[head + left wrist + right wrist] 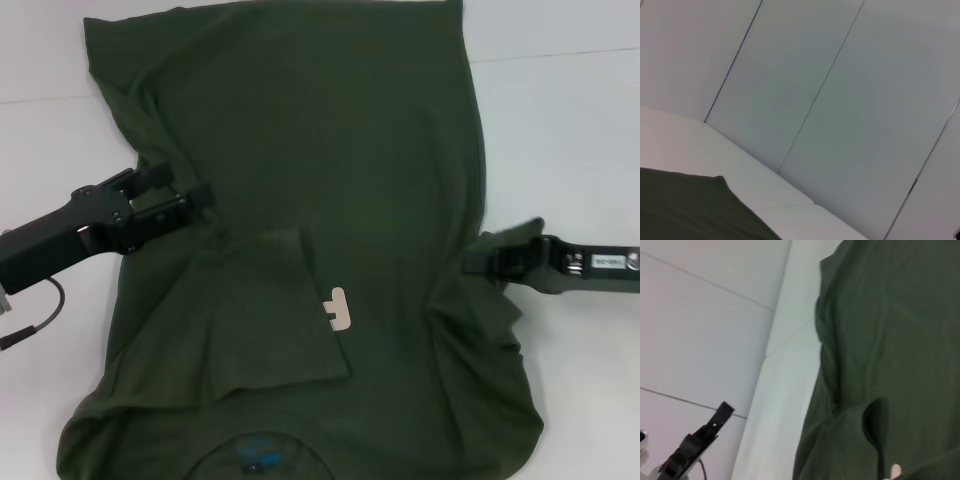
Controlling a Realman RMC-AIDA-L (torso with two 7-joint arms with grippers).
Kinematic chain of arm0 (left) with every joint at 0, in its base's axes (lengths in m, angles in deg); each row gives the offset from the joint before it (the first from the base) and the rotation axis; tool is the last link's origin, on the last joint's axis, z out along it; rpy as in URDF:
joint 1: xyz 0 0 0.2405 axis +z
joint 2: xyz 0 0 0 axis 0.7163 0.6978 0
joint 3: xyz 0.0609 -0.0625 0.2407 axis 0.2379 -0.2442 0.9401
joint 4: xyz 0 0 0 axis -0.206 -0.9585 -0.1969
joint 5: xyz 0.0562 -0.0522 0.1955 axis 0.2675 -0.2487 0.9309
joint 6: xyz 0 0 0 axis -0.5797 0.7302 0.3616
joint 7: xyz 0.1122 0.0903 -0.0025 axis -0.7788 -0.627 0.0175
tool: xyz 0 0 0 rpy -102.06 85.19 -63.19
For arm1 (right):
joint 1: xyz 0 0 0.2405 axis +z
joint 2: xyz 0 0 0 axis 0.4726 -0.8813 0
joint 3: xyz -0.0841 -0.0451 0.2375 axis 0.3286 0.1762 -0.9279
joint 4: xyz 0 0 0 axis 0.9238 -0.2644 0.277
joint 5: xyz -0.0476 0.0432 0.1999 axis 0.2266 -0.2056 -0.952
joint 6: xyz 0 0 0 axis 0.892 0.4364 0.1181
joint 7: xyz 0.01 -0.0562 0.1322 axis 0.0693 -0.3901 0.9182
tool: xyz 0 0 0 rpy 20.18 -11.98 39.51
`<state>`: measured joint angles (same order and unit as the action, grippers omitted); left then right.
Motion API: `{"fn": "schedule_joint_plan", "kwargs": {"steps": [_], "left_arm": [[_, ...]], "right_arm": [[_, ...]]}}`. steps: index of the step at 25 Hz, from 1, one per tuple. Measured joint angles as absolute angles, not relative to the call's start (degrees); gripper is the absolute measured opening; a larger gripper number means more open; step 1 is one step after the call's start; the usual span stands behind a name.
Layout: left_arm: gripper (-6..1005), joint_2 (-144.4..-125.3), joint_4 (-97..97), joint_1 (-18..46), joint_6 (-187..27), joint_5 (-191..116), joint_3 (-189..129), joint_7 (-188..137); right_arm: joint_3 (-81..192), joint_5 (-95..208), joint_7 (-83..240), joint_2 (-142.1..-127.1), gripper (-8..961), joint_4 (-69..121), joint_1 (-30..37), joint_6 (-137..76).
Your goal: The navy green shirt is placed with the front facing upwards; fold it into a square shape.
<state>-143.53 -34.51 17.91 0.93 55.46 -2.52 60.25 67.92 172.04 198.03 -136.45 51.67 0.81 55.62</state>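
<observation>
Two grippers are on the navy green shirt (300, 200), one per side, about halfway along it. The left gripper (195, 195) comes in low from the shirt's left edge, arm angled slightly up toward the cloth, and its dark fingers (150, 178) look spread a bit, with the tips over the fabric; can't say whether any cloth is between them. The right gripper (478, 258) reaches in nearly level from the shirt's right edge, its tip sits right at the bunched fabric there, and I honestly cannot tell if it's pinching or not.

The shirt itself lies on the white table (570, 150), long axis running away from the robot: collar with the blue neck label (262, 455) nearest the robot, hem at the far end. The left sleeve (275, 310) is folded in over the chest, covering most of the pale lettering (338, 308), just beside the fold's edge. The right side near the gripper is wrinkled and pulled up.
</observation>
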Motion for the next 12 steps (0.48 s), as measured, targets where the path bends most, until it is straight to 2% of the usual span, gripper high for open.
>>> {"fn": "schedule_joint_plan", "kwargs": {"steps": [12], "left_arm": [[903,-143.41,-34.51,17.8,0.65,55.79,-2.54,60.55]], "right_arm": [[68.71,172.15,198.24,-138.98,18,51.66,5.21,54.61]]}}
